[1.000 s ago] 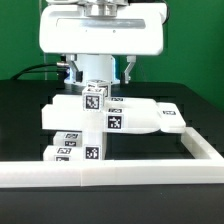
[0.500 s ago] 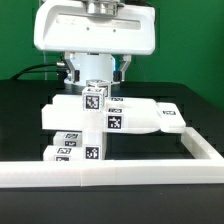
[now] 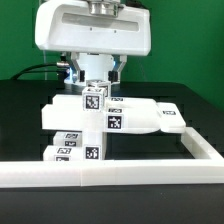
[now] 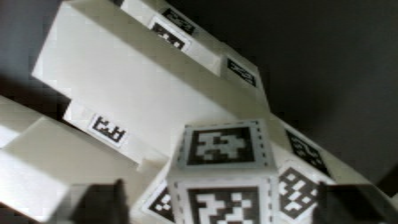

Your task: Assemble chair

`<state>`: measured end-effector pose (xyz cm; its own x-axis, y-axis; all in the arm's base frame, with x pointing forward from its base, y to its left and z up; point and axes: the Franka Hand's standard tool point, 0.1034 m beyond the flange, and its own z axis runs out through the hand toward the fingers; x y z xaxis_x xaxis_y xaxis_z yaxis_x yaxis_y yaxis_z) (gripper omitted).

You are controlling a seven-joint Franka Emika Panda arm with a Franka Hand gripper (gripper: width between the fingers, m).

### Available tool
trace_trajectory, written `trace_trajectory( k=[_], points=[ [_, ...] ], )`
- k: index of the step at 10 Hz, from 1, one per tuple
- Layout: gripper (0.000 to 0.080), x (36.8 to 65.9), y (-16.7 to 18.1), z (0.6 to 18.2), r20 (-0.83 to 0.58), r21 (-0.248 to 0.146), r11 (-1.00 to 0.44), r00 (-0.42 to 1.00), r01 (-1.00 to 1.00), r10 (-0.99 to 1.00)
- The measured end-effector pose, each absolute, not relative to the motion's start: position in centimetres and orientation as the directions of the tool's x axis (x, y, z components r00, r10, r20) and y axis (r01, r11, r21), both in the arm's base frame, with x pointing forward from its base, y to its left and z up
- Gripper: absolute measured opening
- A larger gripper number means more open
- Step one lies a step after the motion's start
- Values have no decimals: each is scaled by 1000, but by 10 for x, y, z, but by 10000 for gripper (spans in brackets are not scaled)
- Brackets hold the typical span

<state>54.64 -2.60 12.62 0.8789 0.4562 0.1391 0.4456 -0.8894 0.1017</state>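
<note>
A long white border frame [image 3: 120, 172] runs along the near edge of the black counter [image 3: 20, 110].

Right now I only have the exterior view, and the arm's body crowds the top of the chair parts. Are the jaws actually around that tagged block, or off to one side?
Observer: Around it. In the wrist view the jaws stand one on each side of the tagged block.
Operator: Are they pressing on it?
Observer: It doesn't look like it. A sliver of background shows between one dark tip and the block's side, and the other side is too close to tell.
Operator: What lies beyond the block?
Observer: A flat white panel, with several square tags along one long edge.
</note>
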Motion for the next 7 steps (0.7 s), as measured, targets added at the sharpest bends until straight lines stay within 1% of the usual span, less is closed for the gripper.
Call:
trace_trajectory(
  k=[1,2,5,7],
  points=[
    [418,546,-26,126,139,102,-889,879,445,456],
    [279,547,-26,126,141,101,-895,884,435,446],
    [281,547,-26,127,149,89,-925,913,369,378],
    [281,547,-26,127,165,57,-982,969,178,185]
  ],
)
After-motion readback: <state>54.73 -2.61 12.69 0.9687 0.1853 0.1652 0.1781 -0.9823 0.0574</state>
